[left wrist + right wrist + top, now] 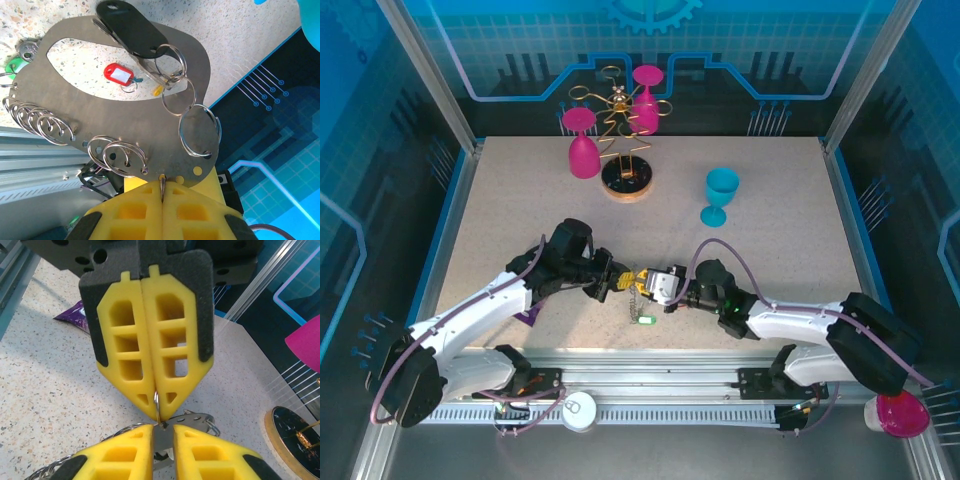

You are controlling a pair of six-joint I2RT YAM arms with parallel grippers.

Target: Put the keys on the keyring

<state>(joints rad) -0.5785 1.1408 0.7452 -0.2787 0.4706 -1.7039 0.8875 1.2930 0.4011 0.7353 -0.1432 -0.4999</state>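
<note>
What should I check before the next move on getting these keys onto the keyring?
1. Left claw clamped on the edge of the keyring: ok.
2. Right claw firmly gripping the keyring: cannot tell; metal sits in the narrow gap between its fingers.
3. Red key in a claw: not ok; it lies on the table, seen through the keyring's opening.
4. A free claw to fetch that key: not ok; both are at the keyring.
5. Blue cup away from both arms: ok.
</note>
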